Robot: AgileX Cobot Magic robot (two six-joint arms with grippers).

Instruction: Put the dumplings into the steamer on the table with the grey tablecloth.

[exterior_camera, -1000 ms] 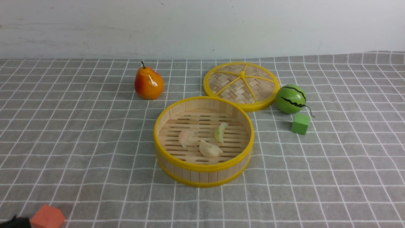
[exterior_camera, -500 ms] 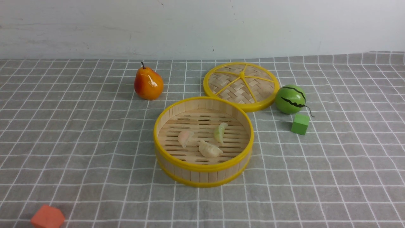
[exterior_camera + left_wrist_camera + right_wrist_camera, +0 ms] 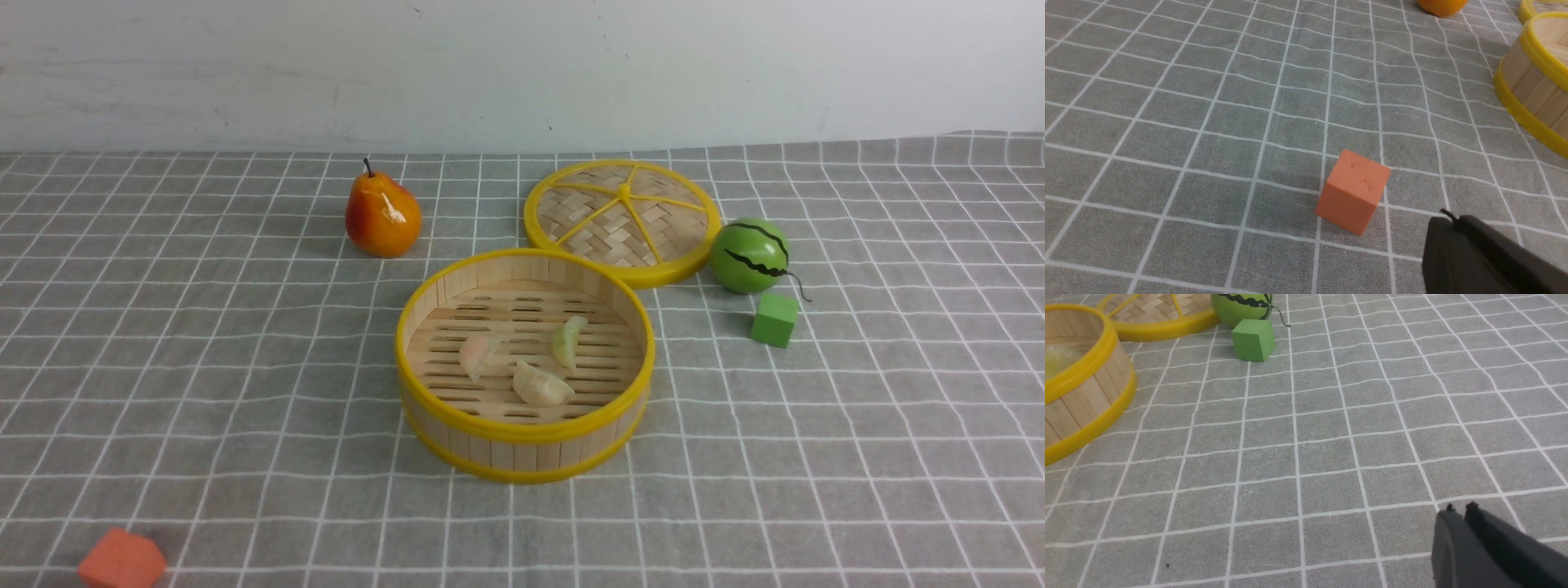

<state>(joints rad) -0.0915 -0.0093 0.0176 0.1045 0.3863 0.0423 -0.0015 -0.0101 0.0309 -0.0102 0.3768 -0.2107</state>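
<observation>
At the centre of the frame, all three dumplings (image 3: pixel 543 385) rest inside the steamer (image 3: pixel 522 454), so the task looks finished. The left gripper (image 3: pixel 1449 216) is closed, holding nothing; the right gripper (image 3: pixel 1461 508) is empty, its jaws slightly parted, presumably having no further work.

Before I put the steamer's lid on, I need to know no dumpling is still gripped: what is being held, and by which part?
Nothing is held; all three toy dumplings lie inside the steamer.
</observation>
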